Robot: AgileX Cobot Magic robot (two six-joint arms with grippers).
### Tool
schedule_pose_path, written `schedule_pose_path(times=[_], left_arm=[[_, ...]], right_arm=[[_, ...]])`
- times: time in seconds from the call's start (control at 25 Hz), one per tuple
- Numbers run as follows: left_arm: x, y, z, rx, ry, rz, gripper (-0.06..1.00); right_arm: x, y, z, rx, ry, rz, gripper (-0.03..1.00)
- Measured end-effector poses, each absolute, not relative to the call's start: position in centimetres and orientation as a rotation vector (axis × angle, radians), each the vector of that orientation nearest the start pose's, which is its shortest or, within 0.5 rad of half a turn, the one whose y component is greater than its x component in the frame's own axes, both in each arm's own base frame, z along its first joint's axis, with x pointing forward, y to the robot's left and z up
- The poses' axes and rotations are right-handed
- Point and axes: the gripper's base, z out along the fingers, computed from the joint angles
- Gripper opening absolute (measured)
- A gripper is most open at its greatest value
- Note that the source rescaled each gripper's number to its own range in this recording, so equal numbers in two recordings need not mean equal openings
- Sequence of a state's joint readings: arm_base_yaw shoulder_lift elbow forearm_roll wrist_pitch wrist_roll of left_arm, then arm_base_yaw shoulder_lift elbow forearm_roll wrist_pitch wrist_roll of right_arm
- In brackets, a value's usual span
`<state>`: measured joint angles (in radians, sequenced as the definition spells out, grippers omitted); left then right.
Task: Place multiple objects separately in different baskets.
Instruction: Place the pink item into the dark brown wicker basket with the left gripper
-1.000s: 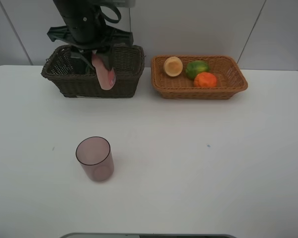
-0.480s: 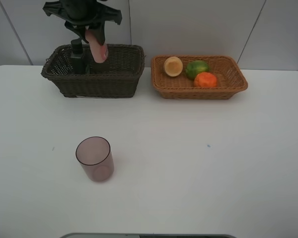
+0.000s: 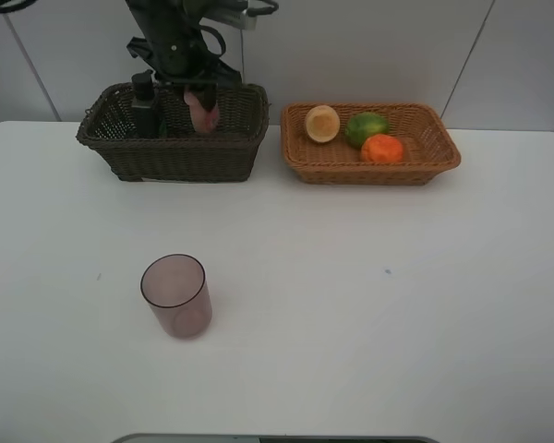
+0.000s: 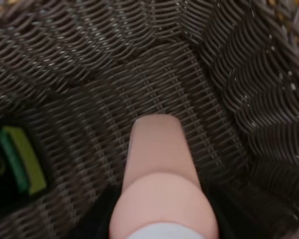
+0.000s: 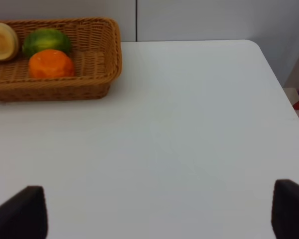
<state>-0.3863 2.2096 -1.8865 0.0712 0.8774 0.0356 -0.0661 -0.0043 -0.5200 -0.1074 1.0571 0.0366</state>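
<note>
Left wrist: left tool (image 3: 201, 103) clamped on pink bottle (image 4: 162, 172), bottle hanging inside dark basket (image 4: 229, 74); right tool (image 5: 159, 219) wide open, holding nothing.

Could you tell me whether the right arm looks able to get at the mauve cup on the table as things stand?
Probably yes. The mauve cup stands alone on bare table, nothing beside or above it. The right gripper is open and empty, while the left gripper is off over the dark basket.

Overhead frontal; wrists close (perhaps downward).
</note>
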Motion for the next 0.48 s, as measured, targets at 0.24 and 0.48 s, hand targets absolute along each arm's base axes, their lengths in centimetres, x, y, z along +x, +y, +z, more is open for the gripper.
schedule_pose_path(times=[0.24, 0.48], left_arm=[[47.0, -17.4, 19.0, 0.576, 2.590, -0.040, 0.38], [47.5, -17.4, 17.4, 0.551, 2.599, -0.072, 0.38]], right_arm=[[-0.9, -0.8, 28.3, 0.110, 2.012, -0.147, 1.00], [-0.9, -0.8, 28.3, 0.110, 2.012, -0.147, 1.00]])
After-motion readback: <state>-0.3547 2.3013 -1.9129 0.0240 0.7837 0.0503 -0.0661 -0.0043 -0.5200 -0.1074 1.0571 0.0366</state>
